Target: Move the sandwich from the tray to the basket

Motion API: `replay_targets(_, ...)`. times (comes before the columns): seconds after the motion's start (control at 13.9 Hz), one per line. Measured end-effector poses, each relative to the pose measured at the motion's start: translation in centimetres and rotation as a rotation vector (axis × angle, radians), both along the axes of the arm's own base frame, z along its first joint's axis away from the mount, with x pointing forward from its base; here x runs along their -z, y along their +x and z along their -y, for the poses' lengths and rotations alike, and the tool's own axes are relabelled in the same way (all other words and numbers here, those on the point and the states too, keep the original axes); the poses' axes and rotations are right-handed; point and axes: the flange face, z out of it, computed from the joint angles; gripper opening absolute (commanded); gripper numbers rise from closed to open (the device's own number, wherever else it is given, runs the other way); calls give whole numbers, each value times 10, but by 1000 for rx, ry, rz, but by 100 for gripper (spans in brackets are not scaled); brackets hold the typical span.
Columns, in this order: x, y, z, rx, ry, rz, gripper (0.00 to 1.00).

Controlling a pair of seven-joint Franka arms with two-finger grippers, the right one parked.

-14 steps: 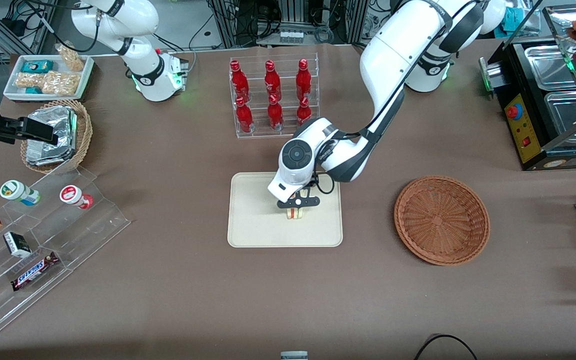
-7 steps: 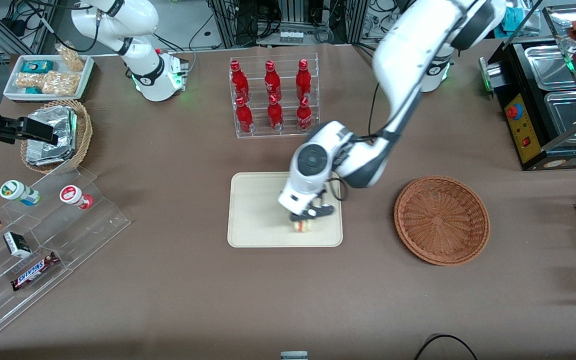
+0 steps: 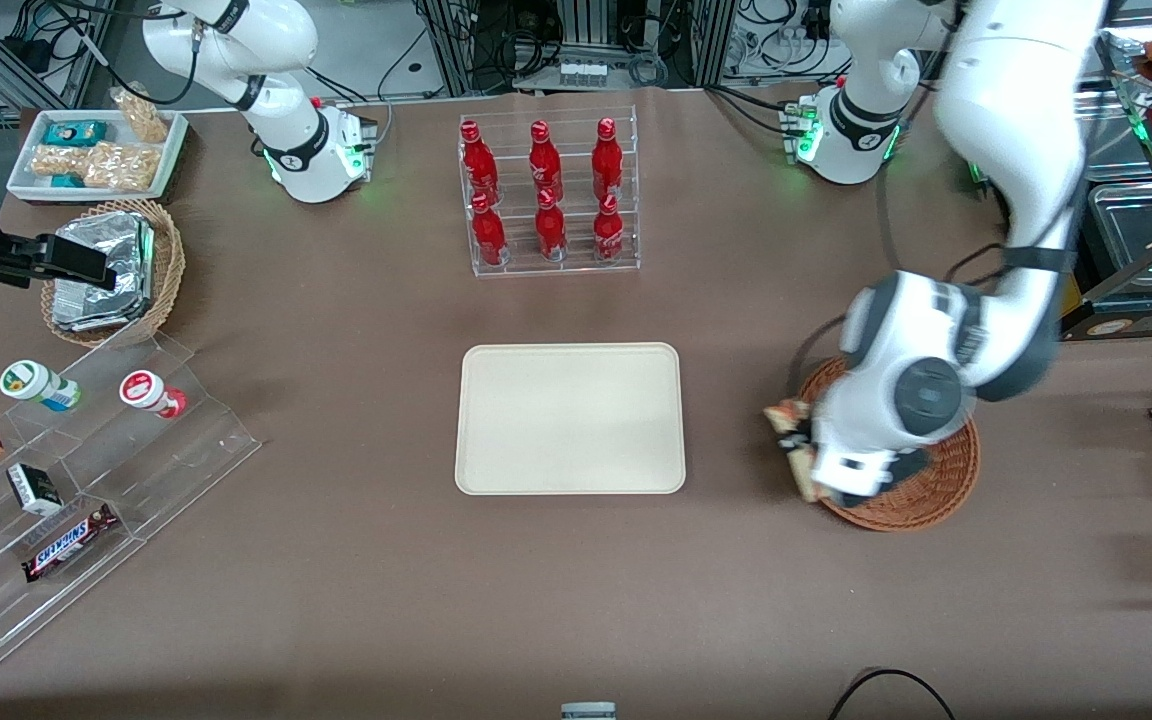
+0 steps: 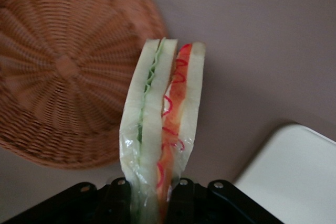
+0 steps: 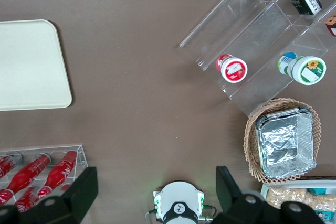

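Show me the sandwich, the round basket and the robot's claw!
Sandwich (image 4: 154,114): left wrist view, on a bread slice.
Basket (image 3: 946,475): front view, woven inside.
Claw (image 4: 152,190): left wrist view, between its fingertips, gripping the sandwich.

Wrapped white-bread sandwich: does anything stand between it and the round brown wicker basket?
Nothing visible does. The left arm's black two-finger pincer grips the sandwich by the edge of the basket, and no object shows between sandwich and basket.

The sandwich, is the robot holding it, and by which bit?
Yes, the gripper has the sandwich pinched between its fingers by one end. The other end sticks out free. The gripper is near the rim of the basket.
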Motion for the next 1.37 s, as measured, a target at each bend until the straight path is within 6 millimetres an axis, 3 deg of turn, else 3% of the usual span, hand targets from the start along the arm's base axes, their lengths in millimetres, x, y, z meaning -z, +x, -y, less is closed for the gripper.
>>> replay_targets(0.29, 34, -3, -86, -109, 3, -27, 9)
replay_targets(0.5, 46, -7, -116, -155, 2, -19, 16)
replay_targets(0.58, 51, -8, -124, -168, 3, -17, 27)
replay_targets(0.72, 58, -12, -135, -185, 5, -27, 72)
replay_targets(0.86, 64, -16, -137, -188, 8, -42, 100)
replay_targets(1.15, 65, -23, -133, -180, 11, -68, 100)
replay_targets(1.37, 27, -24, -132, -174, 21, -60, 100)
